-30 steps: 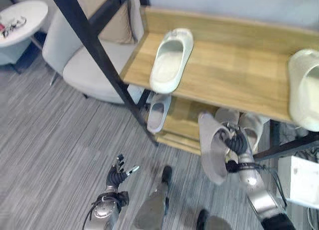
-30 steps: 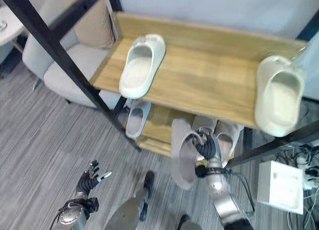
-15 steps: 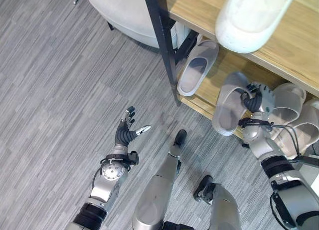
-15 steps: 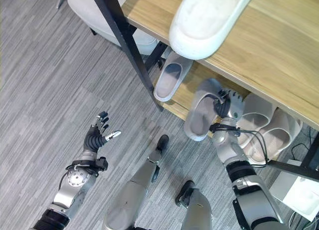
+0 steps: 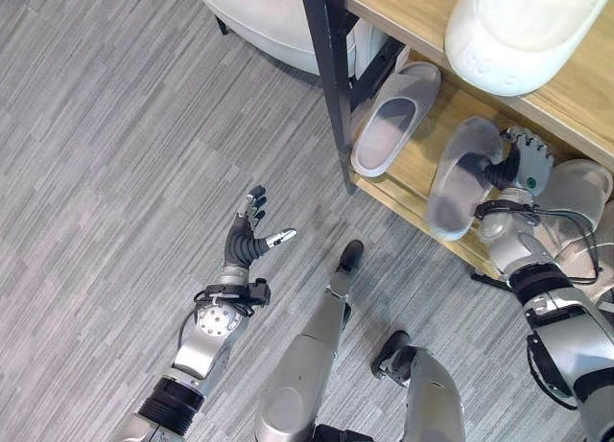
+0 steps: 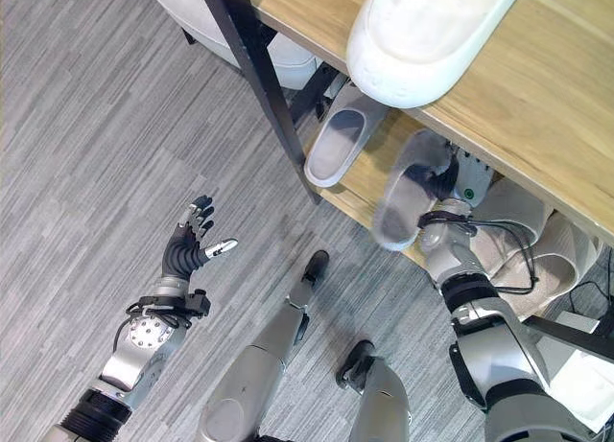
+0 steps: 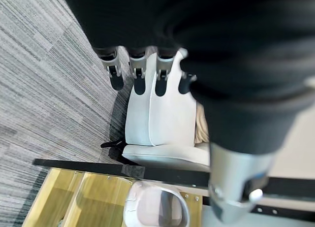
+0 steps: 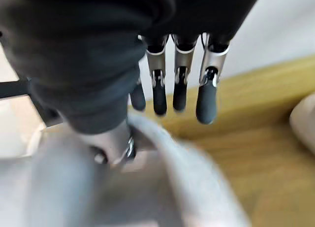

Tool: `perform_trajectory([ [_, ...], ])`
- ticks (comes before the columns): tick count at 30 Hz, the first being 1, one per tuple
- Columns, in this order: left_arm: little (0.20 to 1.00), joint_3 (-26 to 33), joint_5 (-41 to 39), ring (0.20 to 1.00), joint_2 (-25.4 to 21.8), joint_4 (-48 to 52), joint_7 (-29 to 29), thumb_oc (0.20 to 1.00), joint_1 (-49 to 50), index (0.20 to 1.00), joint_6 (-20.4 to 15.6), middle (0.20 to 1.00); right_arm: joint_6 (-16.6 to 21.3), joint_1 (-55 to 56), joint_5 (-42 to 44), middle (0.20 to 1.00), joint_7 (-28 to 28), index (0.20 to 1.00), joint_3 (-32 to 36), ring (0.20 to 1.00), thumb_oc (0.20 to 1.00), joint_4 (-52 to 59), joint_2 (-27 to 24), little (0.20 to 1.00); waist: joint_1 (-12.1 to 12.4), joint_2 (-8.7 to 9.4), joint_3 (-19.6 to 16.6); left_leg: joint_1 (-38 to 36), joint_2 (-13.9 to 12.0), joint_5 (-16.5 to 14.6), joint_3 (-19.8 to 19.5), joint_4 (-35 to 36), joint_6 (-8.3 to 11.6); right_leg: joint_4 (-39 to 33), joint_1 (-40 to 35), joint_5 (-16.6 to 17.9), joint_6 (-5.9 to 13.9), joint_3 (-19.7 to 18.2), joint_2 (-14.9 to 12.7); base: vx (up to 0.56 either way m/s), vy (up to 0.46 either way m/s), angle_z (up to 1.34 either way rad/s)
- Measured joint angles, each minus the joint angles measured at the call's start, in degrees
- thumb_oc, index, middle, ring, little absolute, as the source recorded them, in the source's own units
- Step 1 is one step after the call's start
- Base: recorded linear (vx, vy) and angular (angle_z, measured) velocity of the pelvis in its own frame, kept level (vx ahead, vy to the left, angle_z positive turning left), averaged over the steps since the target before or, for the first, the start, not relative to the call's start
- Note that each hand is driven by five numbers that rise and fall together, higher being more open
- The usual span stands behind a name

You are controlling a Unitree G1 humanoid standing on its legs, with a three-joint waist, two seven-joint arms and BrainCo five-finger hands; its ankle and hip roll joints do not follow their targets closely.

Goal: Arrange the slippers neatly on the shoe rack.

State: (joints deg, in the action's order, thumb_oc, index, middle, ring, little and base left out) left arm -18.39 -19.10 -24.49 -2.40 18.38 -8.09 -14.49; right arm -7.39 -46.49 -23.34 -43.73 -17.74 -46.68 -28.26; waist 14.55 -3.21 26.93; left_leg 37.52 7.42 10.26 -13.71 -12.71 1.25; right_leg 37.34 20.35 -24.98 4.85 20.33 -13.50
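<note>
Since half a second ago the right hand (image 5: 518,166) has carried the grey slipper (image 5: 459,178) further in over the front edge of the lower shelf (image 5: 414,178) of the shoe rack (image 5: 328,78); before, the slipper hung more in front of that edge. The hand is opening, its thumb still in the slipper and its fingers clear of it, and the slipper is tilted, its toe toward the back of the shelf.

Beside it on the lower shelf, nearer the rack's black post, a second grey slipper (image 5: 395,118) lies flat. On the other side of the first slipper, more pale slippers (image 6: 523,212) lie on the same shelf. A white slipper (image 5: 523,30) rests on the rack's upper shelf (image 6: 566,97).

The left hand (image 5: 246,241) hovers over the floor, well apart from the rack, its fingers spread and holding nothing. A pale chair (image 7: 157,133) stands beside the rack.
</note>
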Motion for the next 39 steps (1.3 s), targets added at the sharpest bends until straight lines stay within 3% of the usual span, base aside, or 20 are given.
perform_trajectory([
  [8,1.000,-1.16,-0.01,1.000,0.14,0.13,0.52,1.000,-1.78,1.000,0.00,1.000,1.82,4.09,5.79,1.000,-0.61,1.000,3.14,1.000,1.000,5.75,6.30,1.000,-1.09,-0.01,-0.02,-1.69,-0.26,0.65,0.09,0.06,0.10,-0.76,-1.41,0.01,0.00,-0.33,0.05,0.00,0.006,-0.01],
  [11,1.000,-1.87,-0.03,1.000,1.21,0.04,0.93,1.000,-1.54,1.000,0.17,1.000,5.50,9.71,13.67,1.000,-3.36,1.000,7.70,1.000,1.000,11.18,11.74,1.000,-3.06,0.00,-0.06,-1.91,-0.78,0.46,0.85,0.04,-0.16,-0.26,-1.11,0.03,-0.02,-1.24,0.29,-0.03,0.032,-0.13],
  [22,1.000,-1.80,-0.06,1.000,1.72,-0.07,0.98,1.000,0.03,1.000,0.25,1.000,8.87,12.58,22.83,1.000,-2.83,1.000,7.69,1.000,1.000,9.30,14.37,1.000,-3.28,0.01,-0.06,-2.09,-2.06,0.50,1.63,0.22,-0.09,0.29,-0.74,0.21,-0.33,-2.16,1.27,-0.01,0.000,-0.05],
  [32,1.000,-1.67,-0.86,1.000,1.69,-0.09,-0.55,1.000,0.78,1.000,1.32,1.000,17.06,7.33,49.52,1.000,6.81,1.000,7.69,1.000,1.000,6.56,17.27,1.000,-2.56,0.29,-0.57,-1.53,-1.71,0.43,1.29,0.38,0.07,0.40,-0.34,0.10,-0.51,-1.62,1.25,0.01,-0.018,0.02],
  [39,1.000,-1.79,-2.31,1.000,1.63,-0.09,-1.77,1.000,0.73,1.000,1.87,1.000,19.50,3.31,64.18,1.000,12.54,1.000,7.67,1.000,1.000,6.32,17.83,1.000,-0.76,0.39,-0.93,-1.59,-1.70,0.20,0.68,0.48,0.47,0.41,-0.48,0.02,-0.63,-1.35,1.22,0.01,-0.014,0.01],
])
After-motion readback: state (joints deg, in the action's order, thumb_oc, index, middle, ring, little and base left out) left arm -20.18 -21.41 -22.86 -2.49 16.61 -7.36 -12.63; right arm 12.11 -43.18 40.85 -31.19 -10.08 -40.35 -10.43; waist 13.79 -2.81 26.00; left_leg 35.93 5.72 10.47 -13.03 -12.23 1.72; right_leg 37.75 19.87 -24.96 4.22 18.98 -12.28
